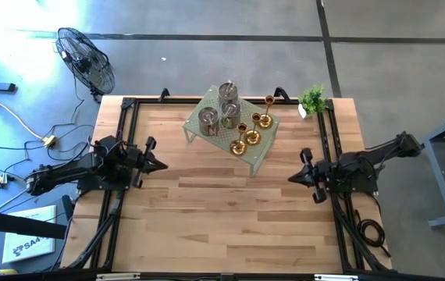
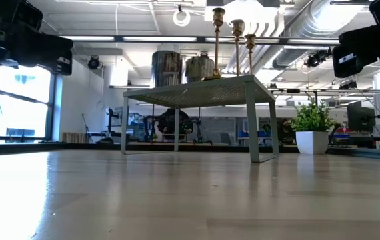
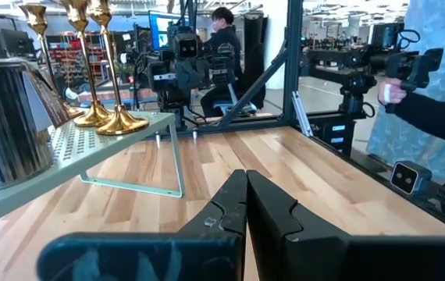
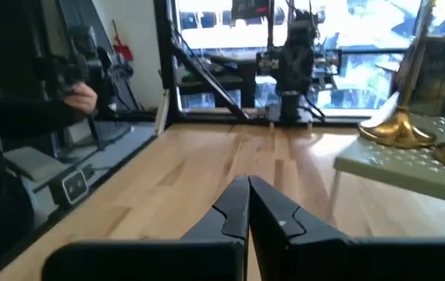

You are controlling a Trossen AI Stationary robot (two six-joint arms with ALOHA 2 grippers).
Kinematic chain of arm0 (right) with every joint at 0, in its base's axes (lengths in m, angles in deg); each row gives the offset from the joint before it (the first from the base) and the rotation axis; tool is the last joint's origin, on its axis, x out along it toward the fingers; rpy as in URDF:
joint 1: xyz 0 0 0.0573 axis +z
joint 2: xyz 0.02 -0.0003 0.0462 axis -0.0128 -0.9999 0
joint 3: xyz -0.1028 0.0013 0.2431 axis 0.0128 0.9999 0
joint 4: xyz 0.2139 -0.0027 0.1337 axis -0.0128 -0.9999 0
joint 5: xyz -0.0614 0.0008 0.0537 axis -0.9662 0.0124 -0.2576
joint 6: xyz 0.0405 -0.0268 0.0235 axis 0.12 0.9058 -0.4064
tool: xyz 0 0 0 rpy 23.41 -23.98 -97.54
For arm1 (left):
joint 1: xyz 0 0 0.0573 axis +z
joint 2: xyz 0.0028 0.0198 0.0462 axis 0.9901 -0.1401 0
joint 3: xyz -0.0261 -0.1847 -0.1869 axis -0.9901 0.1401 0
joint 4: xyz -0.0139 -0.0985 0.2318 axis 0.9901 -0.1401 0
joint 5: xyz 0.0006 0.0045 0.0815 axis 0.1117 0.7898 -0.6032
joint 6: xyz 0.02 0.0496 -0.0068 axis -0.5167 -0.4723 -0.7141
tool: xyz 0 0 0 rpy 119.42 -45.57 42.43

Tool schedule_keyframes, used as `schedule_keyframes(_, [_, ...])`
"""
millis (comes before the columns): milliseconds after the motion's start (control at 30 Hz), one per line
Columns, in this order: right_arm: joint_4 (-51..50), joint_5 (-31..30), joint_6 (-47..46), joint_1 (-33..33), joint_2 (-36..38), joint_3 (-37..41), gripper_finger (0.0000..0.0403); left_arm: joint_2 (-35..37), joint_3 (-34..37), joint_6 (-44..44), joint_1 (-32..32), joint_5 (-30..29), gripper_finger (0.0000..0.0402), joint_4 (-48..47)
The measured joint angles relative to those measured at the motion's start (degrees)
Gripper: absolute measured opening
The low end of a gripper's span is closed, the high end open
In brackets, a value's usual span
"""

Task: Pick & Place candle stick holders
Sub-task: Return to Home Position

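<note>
We find the candle stick holders (image 1: pixel 246 140) upright on the rack (image 1: pixel 258 156), ahead of both pincers. The right pincer (image 1: pixel 293 178) lies nearer than the left pincer (image 1: pixel 160 165). Both are pressed together, empty.

You see a grey floor (image 1: pixel 394 70) around your wooden table (image 1: pixel 222 203). A black fan (image 1: pixel 86 58) stands there near some cables (image 1: pixel 19 125). Far back, big windows (image 2: pixel 17 107) glow, and silver pipes (image 2: pixel 323 27) run under the ceiling.
</note>
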Motion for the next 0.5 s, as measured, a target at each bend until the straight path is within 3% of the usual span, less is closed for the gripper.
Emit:
schedule_keyframes(167, [-8.9,-2.5,-1.2,0.0,6.8,-3.2,0.0000,0.0,0.0,0.3,0.0,0.0,0.0000,0.0])
schedule_keyframes(367, [-7.1,-2.8,-1.0,-0.1,6.1,-1.1,0.0000,0.0,0.0,0.3,0.0,-0.2,0.0000,0.0])
schedule_keyframes(500, [-0.1,0.8,1.1,-0.1,6.7,1.5,0.0000,0.0,0.0,0.3,0.0,-0.4,0.0000,-0.1])
